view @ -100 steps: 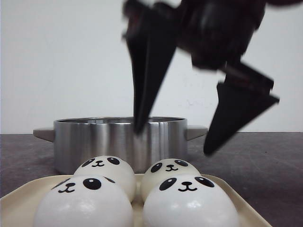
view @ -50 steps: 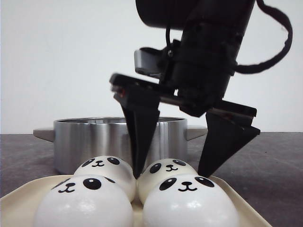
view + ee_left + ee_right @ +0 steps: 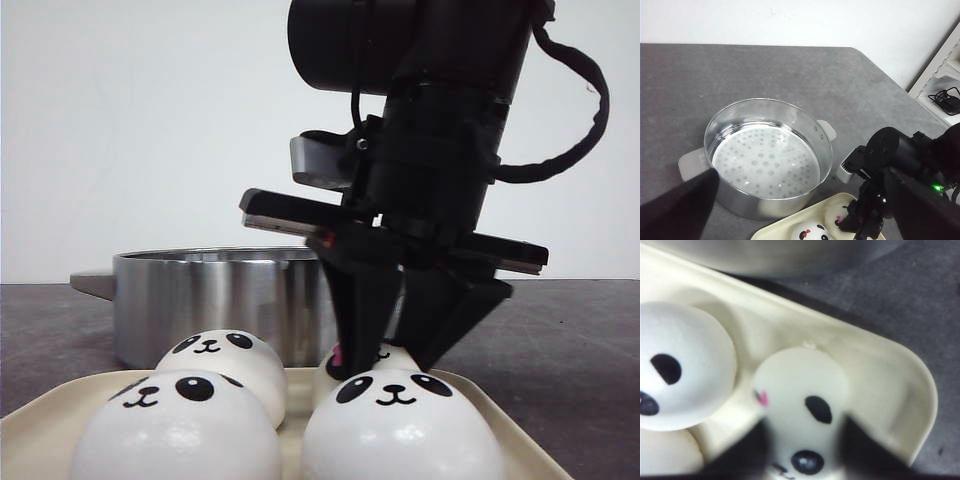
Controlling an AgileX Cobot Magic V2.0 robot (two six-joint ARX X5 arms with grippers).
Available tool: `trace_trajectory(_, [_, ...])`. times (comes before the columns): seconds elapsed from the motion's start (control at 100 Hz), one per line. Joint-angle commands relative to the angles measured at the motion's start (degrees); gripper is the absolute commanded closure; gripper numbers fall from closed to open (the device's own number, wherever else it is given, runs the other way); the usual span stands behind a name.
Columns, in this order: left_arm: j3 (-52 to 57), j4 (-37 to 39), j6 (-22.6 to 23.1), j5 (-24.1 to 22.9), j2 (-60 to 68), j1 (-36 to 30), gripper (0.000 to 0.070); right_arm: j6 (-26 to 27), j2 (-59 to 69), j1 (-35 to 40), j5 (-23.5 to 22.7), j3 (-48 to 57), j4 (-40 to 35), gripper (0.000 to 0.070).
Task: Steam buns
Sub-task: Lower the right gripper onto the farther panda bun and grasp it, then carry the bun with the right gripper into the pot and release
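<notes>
Black fingers of the right gripper (image 3: pixel 390 355) pinch the rear-right glossy white panda-faced bun (image 3: pixel 802 395) on the cream plastic tray (image 3: pixel 900 385), presumably for lifting into the stainless steamer pot (image 3: pixel 767 155) behind; left gripper's spread indeterminable.

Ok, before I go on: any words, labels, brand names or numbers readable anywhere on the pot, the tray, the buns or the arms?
None: no readable text in any view.
Buns: only painted panda faces, no letters.
Steamer pot: bare metal, no marking visible.
Tray: plain cream, unmarked.
Right pincer, closed on the back right bun: black, no label visible.
Right arm: one green light, no text.
</notes>
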Motion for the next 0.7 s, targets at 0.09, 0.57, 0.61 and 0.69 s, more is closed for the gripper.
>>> trace_trajectory(0.09, [0.8,0.7,0.2,-0.2,0.3,-0.4,0.0058,0.0,-0.2,0.9,0.5,0.7,0.0,0.0692])
trace_trajectory(0.57, [0.8,1.2,0.2,-0.5,0.3,-0.4,0.0058,-3.1,-16.2,6.6,4.0,23.6,-11.2,0.0693])
trace_trajectory(0.61, [0.8,1.7,0.2,-0.5,0.3,-0.4,0.0058,-4.3,-15.5,5.6,5.5,26.2,-10.8,0.0694])
trace_trajectory(0.69, [0.8,2.8,0.2,-0.5,0.3,-0.4,0.0058,-6.2,-12.5,3.1,6.3,31.2,-10.2,0.0694])
